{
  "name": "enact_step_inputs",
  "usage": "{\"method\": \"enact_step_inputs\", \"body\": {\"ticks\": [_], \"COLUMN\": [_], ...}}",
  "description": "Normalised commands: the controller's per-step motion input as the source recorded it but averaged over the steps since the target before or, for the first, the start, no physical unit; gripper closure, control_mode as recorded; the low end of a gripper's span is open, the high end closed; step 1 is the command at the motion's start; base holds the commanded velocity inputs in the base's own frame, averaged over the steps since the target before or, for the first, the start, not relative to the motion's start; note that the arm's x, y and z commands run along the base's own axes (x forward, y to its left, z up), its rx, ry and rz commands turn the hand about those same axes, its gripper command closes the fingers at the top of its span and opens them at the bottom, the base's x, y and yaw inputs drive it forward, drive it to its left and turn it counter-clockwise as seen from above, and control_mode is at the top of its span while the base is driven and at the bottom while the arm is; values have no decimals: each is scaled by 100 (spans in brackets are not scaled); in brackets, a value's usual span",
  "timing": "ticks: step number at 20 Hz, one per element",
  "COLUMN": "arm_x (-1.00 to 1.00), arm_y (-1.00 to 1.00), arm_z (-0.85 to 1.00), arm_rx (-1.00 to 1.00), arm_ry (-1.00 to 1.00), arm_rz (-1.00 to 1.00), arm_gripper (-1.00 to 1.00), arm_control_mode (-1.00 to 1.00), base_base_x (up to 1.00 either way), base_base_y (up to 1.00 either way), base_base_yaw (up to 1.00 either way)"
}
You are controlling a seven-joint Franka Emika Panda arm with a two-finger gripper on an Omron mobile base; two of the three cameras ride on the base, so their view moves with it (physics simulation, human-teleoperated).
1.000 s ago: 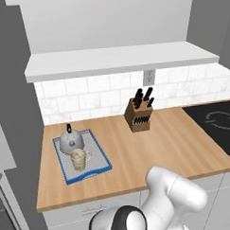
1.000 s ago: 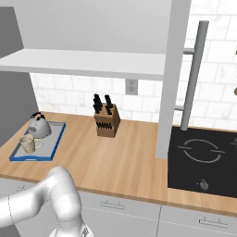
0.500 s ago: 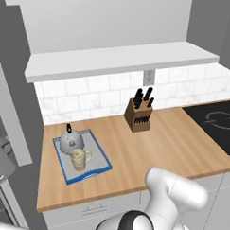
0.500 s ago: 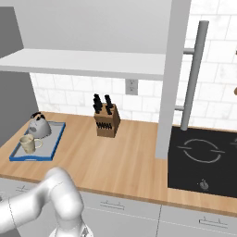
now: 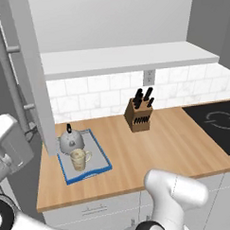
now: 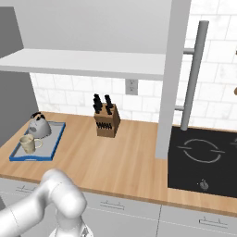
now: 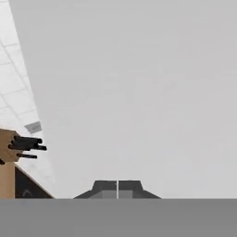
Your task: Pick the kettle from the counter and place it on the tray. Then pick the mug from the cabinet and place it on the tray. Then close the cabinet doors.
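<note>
The silver kettle (image 5: pixel 69 140) and the beige mug (image 5: pixel 78 159) both stand on the blue-rimmed tray (image 5: pixel 87 173) at the left end of the counter (image 5: pixel 151 153). They also show in the right base view as kettle (image 6: pixel 39 126), mug (image 6: pixel 28 144) and tray (image 6: pixel 27 159). The cabinet's white shelf (image 5: pixel 124 57) is bare. Its left door (image 5: pixel 37 82) stands partly swung out over the tray. The right door (image 6: pixel 172 78) juts out edge-on with its bar handle (image 6: pixel 195 74). My gripper (image 7: pixel 118 187) is shut with nothing in it, close to a flat pale grey door face (image 7: pixel 139 92).
A brown knife block (image 5: pixel 138 115) stands against the white tiles mid-counter, also as the knife block (image 6: pixel 107 121). A black hob (image 6: pixel 203 159) lies at the right. My white arm (image 5: pixel 175 195) rises in front of the drawers.
The left cabinet door has swung rightward, toward the cabinet, and now overlaps the tray's left side. My white hand has come into the left base view beside it.
</note>
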Motion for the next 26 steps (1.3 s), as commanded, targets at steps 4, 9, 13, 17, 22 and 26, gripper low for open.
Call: {"method": "enact_step_inputs", "body": {"ticks": [4,9,13,17,22,26], "arm_x": [51,44,40,24,42,91], "arm_y": [-9,-9,-3,-1,-4,-11], "arm_z": [0,8,35,69,74,20], "arm_rx": [2,2,2,2,2,3], "arm_ry": [-16,-11,-2,0,6,11], "arm_rz": [0,0,0,0,0,1], "arm_gripper": [100,100,100,100,100,100], "arm_control_mode": [-100,-100,-100,-100,-100,-100], "base_base_x": [0,0,0,0,0,0], "base_base_y": [0,0,0,0,0,0], "base_base_yaw": [0,0,0,0,0,0]}}
